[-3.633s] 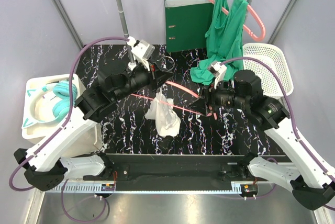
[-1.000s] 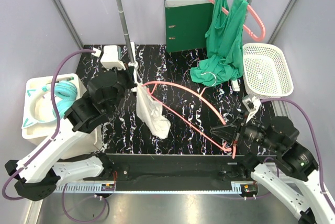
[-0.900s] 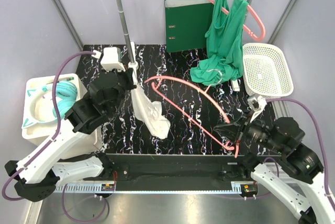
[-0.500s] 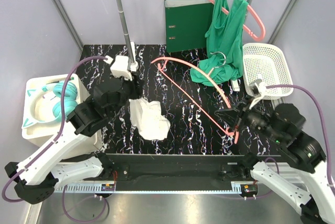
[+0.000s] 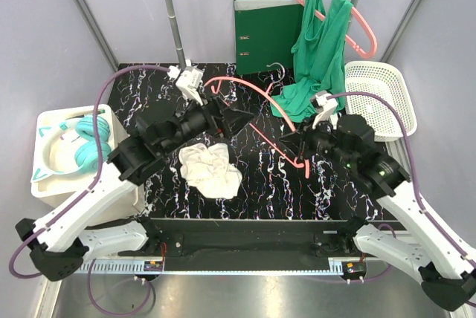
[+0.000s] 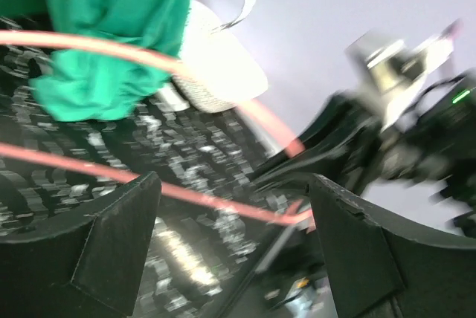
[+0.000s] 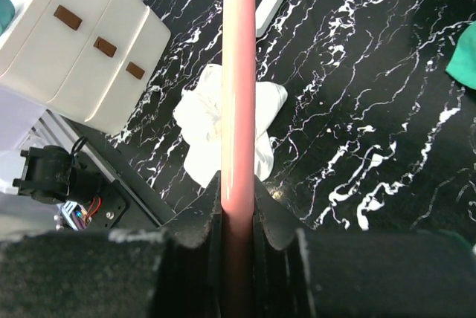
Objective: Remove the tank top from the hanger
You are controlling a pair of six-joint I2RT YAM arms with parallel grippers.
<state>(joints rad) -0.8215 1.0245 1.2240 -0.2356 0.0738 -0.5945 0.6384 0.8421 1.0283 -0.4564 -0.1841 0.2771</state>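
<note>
Nearest the arm bases, the white tank top [image 5: 210, 171] lies in a crumpled heap on the black marbled surface [image 5: 260, 188], off the hanger and touching neither arm. Just beyond it, the left arm's fingers [image 5: 236, 116] hover above the surface, spread wide with nothing between them. The heap sits nearer than their tips and clearly apart from them. To the right, the right arm's fingers [image 7: 277, 235] are clenched on one end of the bare pink hanger [image 7: 239, 73]. In the right wrist view its bar runs straight out from them, and the heap shows on the surface beyond the bar, apart from it. From that grip the hanger arcs back and leftward, past the tips of the left fingers. Farther back, green garments [image 5: 320, 43] hang from a second pink hanger [image 5: 366, 32] and spill onto the surface beside a white basket [image 5: 390, 73]. A green binder [image 5: 264, 32] stands upright against the back wall.
</note>
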